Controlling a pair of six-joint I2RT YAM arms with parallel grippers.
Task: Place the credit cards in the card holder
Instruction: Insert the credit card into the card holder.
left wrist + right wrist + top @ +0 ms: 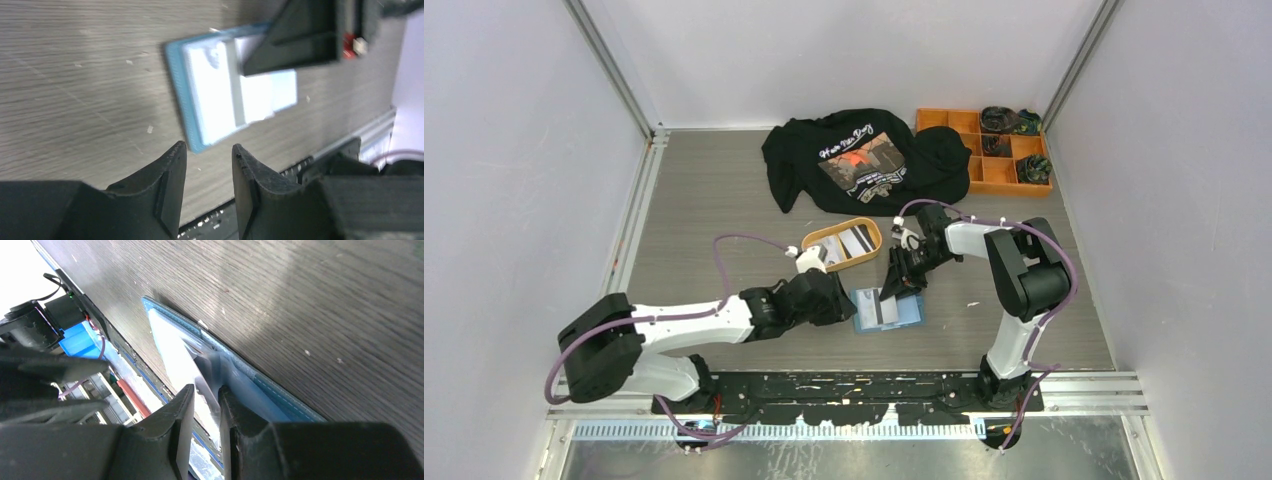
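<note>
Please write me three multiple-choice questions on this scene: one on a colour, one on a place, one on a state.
1. What colour is the tray?
A) orange B) white C) green
2. Where does the holder lie?
A) in the tray B) on the table C) on a shelf
3. How is the holder?
A) snapped shut B) open and flat C) standing on edge

Key:
1 A, its oval rim is orange.
2 B, it rests on the wood-grain top, outside the tray.
3 B, its pale inner pockets face up.
</note>
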